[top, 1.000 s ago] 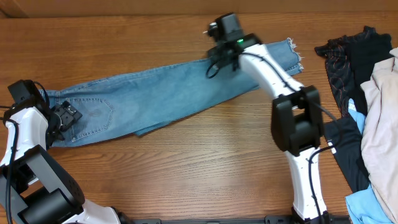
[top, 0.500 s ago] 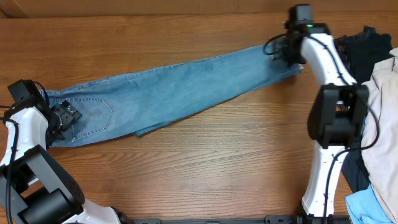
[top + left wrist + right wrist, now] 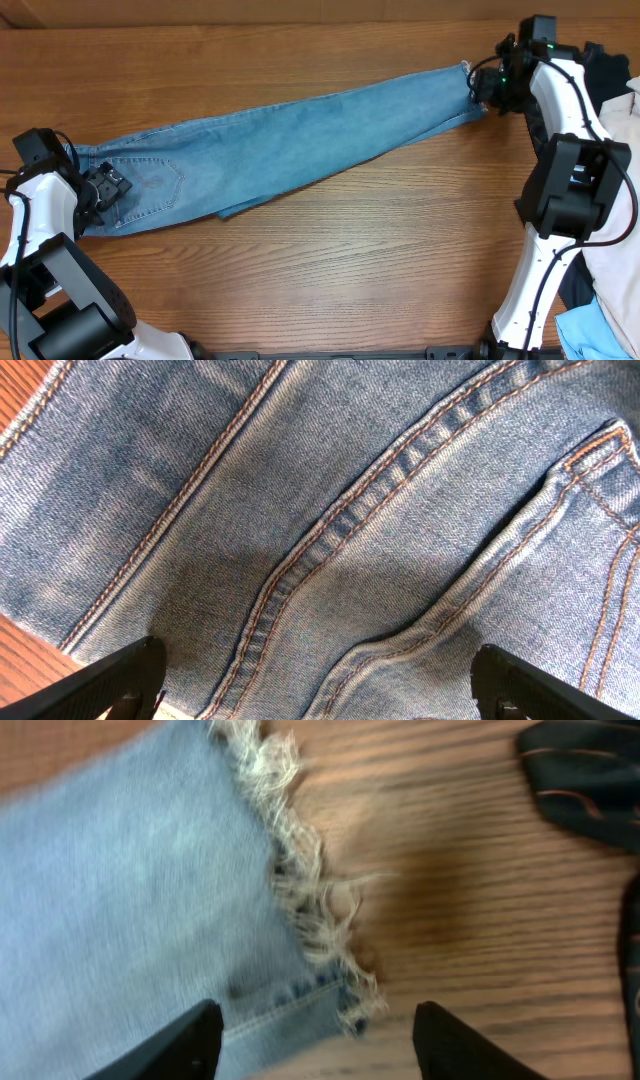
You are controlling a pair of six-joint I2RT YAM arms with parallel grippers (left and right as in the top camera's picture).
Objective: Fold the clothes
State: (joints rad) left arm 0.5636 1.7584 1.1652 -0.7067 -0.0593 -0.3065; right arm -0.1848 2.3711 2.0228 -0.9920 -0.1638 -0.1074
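The light blue denim jeans [image 3: 290,145] lie flat and stretched out on the wooden table [image 3: 350,270]. They run on a slant from the waist at the left edge up to the leg ends at the upper right. The legs lie one on the other, and a strip of the lower leg shows along the near edge at mid-length. A stitched back pocket [image 3: 150,185] faces up near the waist. The frayed hem [image 3: 300,900] has loose pale threads spread onto the bare wood.

The left pincer [image 3: 103,188] hangs over the waist end beside the pocket. In the left wrist view its dark fingers [image 3: 120,680] stand wide apart above a double-stitched seam, gripping nothing.

The right pincer [image 3: 487,90] is at the hem end. Its two fingers [image 3: 190,1045] are apart, with the hem corner lying between them, not clamped.

To the right of the hem, apart from it, lies a dark patterned garment [image 3: 560,90]. A beige cloth [image 3: 610,200] is piled at the right edge of the table, and a pale blue cloth [image 3: 590,330] lies at the lower right corner.
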